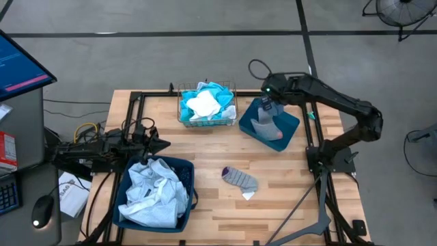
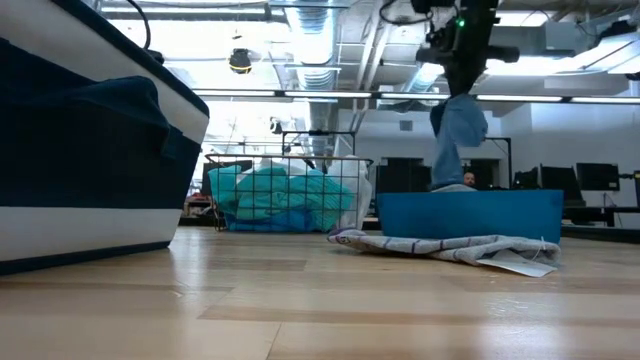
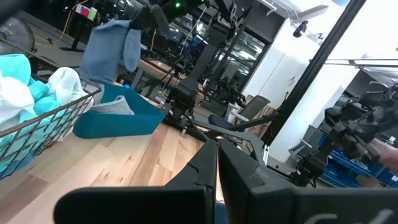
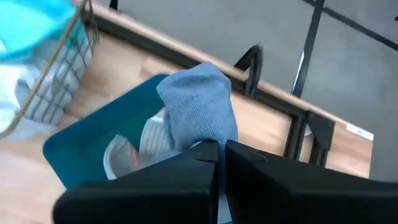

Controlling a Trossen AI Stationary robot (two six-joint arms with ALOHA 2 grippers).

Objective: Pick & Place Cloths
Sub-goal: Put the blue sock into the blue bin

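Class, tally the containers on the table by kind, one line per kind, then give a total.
Plastic bins: 2, the small bin and the large bin
Wire mesh baskets: 1, the basket
Total: 3

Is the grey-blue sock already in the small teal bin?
Not yet: sock hangs from the shut right gripper above the bin.

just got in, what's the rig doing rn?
Sorting cloths. The right gripper is shut on a blue-grey sock, which dangles over the small teal bin that already has a grey sock in it. Another sock lies loose on the table. The left gripper waits shut beside the big bin of pale cloths; the wire basket holds turquoise and white ones.
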